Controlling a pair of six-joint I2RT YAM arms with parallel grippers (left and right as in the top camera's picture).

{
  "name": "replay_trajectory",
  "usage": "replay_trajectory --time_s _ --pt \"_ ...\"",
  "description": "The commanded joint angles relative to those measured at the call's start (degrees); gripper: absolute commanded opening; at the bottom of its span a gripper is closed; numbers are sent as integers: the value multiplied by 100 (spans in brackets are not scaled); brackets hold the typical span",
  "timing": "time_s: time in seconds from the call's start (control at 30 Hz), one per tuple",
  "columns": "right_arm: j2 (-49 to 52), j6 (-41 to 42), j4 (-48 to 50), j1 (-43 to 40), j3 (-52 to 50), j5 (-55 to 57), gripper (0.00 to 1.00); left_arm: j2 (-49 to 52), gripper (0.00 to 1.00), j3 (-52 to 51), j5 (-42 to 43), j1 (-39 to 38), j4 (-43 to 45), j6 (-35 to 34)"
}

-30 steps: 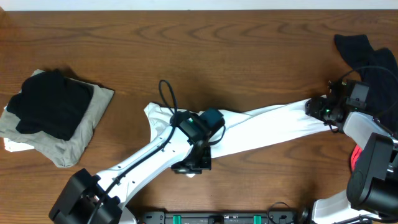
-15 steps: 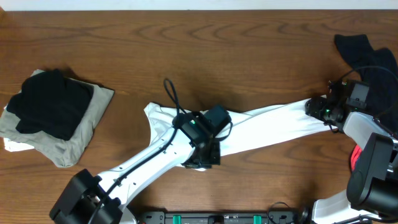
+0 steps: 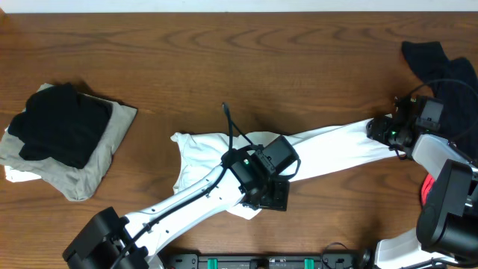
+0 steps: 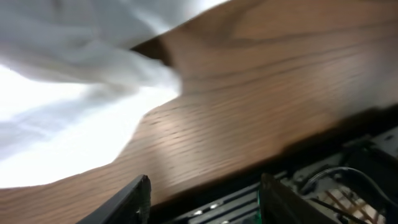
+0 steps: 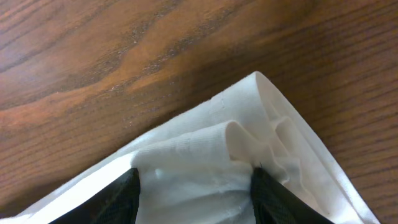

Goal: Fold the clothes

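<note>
- The white T-shirt lies stretched across the middle of the table. It forms a long band that rises slightly toward the right.
- Its left end is wider and rumpled, and the left arm crosses over part of it. Its right end narrows to a bunched corner at the right gripper.
- In the right wrist view, that corner lies on the wood in soft folds between the 2 dark fingers. The jaws are spread, 1 on each side of the cloth, not pressed together on it.
- The left gripper hangs above the shirt's lower edge, near the front of the table.
- In the left wrist view, its 2 fingertips stand apart with bare wood and the black bar at the table's front edge between them. The white cloth lies ahead of them, untouched.
- A black garment lies crumpled at the far right of the table, behind the right arm and apart from the shirt.
- At the far left, well apart from the shirt, a folded black garment sits on top of a folded tan garment.
</note>
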Motion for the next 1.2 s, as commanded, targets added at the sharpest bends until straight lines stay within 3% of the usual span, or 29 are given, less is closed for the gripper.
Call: replay_trajectory --time_s 0.0,0.07,0.17,0.27,0.57,0.93,1.1,1.17 --pt "785 111 -404 26 -560 382 57 -94 57 20 -470 76 -282 7" --pt "785 109 -404 26 -560 382 57 -94 57 20 -868 85 -688 -116" --pt "785 109 -404 26 -560 382 57 -94 57 20 -1565 85 -1497 -852" --pt "785 109 -398 26 -560 382 57 -94 57 17 -1775 85 -1823 -1200" --pt "785 107 -404 26 -560 382 58 -83 49 -492 -1757 83 -1572 -2050" --pt "785 109 -411 26 -560 382 58 -83 50 -1113 -1703 68 -446 -1744" --pt "785 109 -409 26 -560 382 58 -83 50 -1198 -1700 70 -417 -1827" --pt "785 109 -411 26 -560 382 58 -83 50 -1198 -1652 70 -566 -2157"
